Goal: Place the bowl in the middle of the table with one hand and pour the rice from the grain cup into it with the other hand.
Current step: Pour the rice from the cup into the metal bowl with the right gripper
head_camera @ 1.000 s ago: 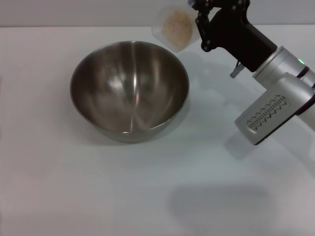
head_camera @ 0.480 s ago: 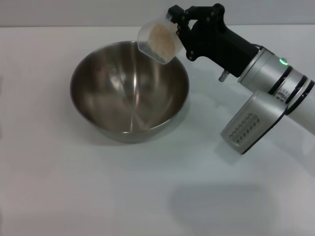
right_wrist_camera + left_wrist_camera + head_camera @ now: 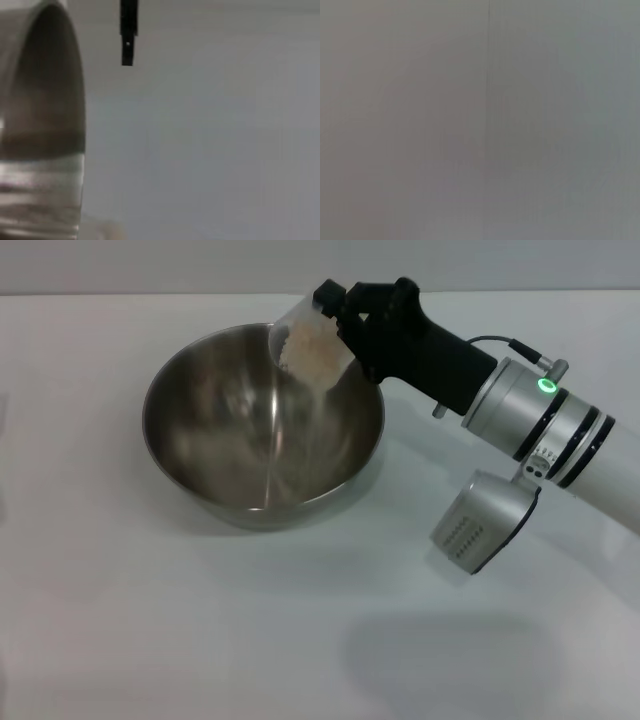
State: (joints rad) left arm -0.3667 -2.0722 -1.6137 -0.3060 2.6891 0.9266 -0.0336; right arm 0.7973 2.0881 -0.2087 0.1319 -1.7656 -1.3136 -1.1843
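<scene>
Over the bowl's (image 3: 262, 420) far rim, the right gripper (image 3: 340, 325) pinches the grain cup (image 3: 308, 343), tipped mouth-down toward the bowl's middle, rice (image 3: 312, 345) spilling in.

A plain grey wall (image 3: 150, 265) runs as a narrow band along the far edge, behind everything else in view.

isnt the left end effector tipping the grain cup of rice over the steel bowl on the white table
Not the left one. In the head view, the right end effector holds the grain cup, tipped over the far rim of the bowl on the table. The rice is in the cup. The left arm is out of sight.
</scene>
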